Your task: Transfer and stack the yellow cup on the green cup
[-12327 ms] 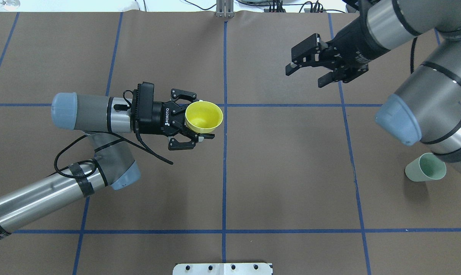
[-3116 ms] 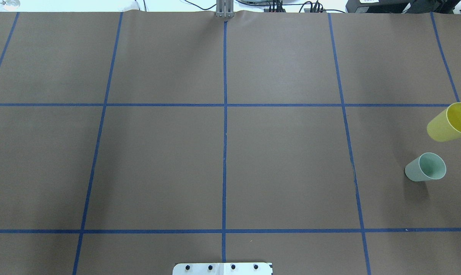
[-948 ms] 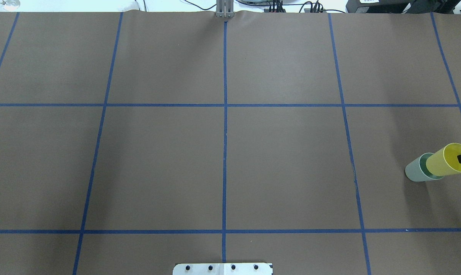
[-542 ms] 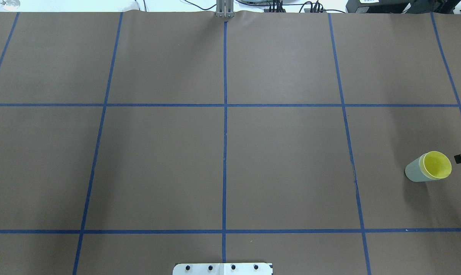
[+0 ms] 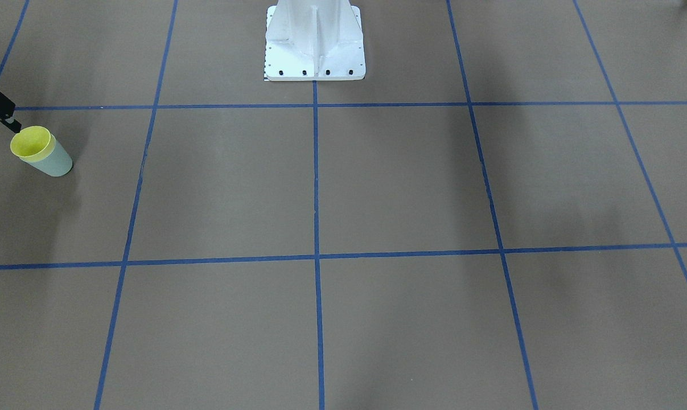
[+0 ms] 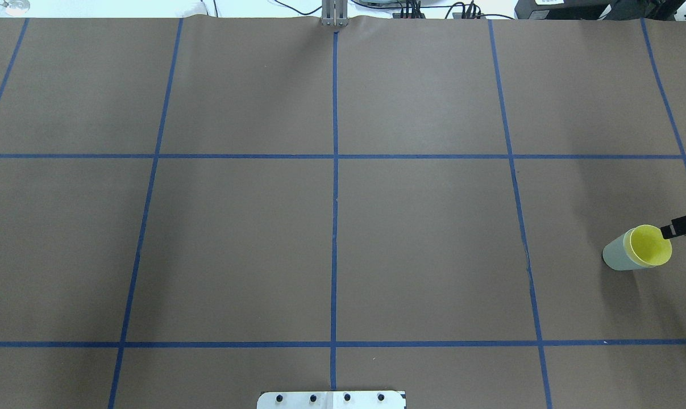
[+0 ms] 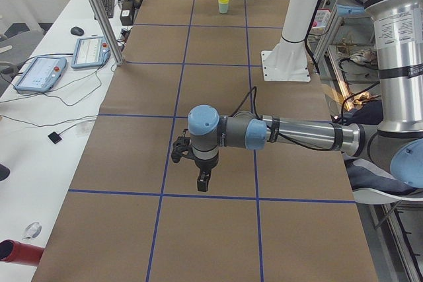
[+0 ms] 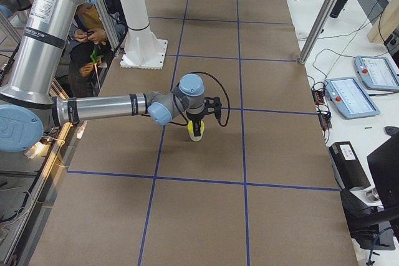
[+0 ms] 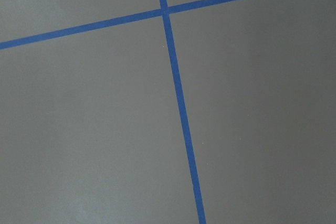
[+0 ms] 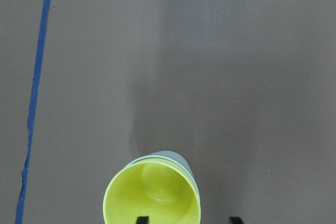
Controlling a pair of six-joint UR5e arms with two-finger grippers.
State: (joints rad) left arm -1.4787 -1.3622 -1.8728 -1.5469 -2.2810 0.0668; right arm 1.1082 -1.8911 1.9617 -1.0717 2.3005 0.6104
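Right hand (image 10: 187, 220) hangs over the yellow cup (image 10: 152, 195) with its fingers apart, one tip above the mouth and one outside the wall, clamped on nothing. That cup sits nested upright in the green cup (image 6: 614, 257), close to the right edge of the surface (image 6: 343, 255). Both look like light, thin, smooth plastic, probably stiff enough for a gentle pinch across the rim wall, yet easily tipped or lifted together. Left hand (image 7: 202, 177) hovers far off; its fingers are apart.
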